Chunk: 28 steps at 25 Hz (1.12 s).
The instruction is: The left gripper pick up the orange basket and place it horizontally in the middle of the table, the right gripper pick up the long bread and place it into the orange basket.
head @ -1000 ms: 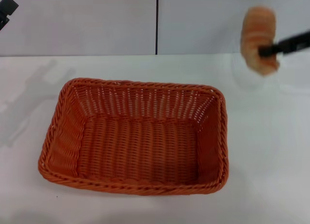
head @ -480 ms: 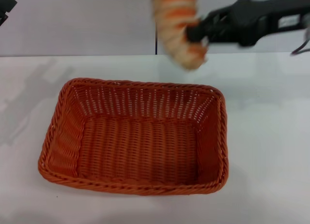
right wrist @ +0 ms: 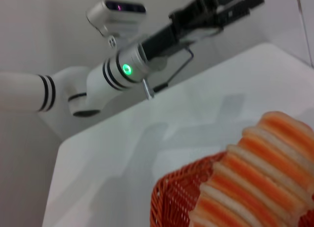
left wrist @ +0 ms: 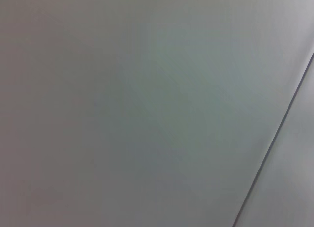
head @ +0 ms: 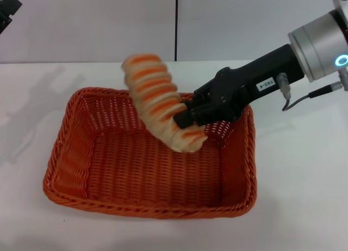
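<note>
step: lower bread into basket | right pincer (head: 185, 119) clamped on the long bread (head: 157, 101) near its lower end, loaf tilted above the orange basket (head: 81, 153), which sits mid-desk (head: 304, 175) | bread looks light and soft, so I judge a gentle mid-loaf hold best | left pincer (head: 6, 9) parked high at far left, grip unreadable

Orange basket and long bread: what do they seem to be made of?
The orange basket looks like woven wicker or plastic rattan: fine crossing strands, braided rim, slight sheen. Which one is unclear. The long bread, held by the right gripper over it, has a matte tan crust with orange-brown ridges; real or replica cannot be told.
</note>
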Each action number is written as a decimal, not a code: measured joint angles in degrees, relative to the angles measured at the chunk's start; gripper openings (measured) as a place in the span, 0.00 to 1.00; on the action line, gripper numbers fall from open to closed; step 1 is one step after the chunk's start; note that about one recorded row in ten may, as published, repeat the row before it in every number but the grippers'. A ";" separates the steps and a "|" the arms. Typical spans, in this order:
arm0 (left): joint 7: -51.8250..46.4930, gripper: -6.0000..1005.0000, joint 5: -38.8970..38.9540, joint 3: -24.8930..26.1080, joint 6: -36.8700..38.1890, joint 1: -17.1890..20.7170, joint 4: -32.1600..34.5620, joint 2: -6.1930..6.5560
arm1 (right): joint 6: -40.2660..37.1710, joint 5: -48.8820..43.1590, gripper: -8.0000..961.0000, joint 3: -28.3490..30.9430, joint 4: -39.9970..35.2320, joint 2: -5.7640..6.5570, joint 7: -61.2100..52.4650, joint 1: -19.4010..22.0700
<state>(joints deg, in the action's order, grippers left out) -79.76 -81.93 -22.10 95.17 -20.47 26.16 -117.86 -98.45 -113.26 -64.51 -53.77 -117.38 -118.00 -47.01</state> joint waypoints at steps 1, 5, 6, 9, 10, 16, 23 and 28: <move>0.09 0.81 0.02 0.04 0.00 -0.01 -0.53 0.00 | 0.15 -0.25 0.20 -0.01 0.08 -0.17 0.00 0.00; 0.11 0.81 0.02 -0.10 0.00 -0.01 -0.65 0.03 | 0.43 -0.39 0.19 -0.04 0.19 -0.33 0.07 0.43; 0.12 0.81 0.02 -0.19 0.00 0.02 -0.72 0.04 | 0.43 -0.40 0.19 0.00 0.20 -0.33 0.07 0.59; 0.13 0.81 0.00 -0.26 0.00 0.06 -0.77 0.00 | 0.42 -0.45 0.37 0.03 0.22 -0.28 0.09 1.00; 0.13 0.81 0.00 -0.26 0.00 0.06 -0.77 0.00 | 0.38 -0.63 0.42 0.02 0.22 -0.24 0.09 1.10; 0.14 0.81 -0.20 -0.31 0.29 0.16 -0.88 -0.02 | 0.28 -1.21 0.70 0.62 -0.18 -0.18 0.36 2.57; 0.23 0.81 -0.06 -0.13 0.44 0.40 -0.94 -0.07 | 0.57 0.31 0.82 8.48 -3.45 -1.01 7.00 9.00; 2.79 0.81 0.04 0.12 0.65 0.59 -0.94 -0.11 | -0.05 9.99 0.82 19.91 -0.45 -1.02 21.03 16.75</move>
<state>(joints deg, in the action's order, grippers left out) -76.97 -81.89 -21.98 95.81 -19.89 25.22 -117.97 -98.50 -103.28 -44.60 -54.22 -118.40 -96.97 -30.26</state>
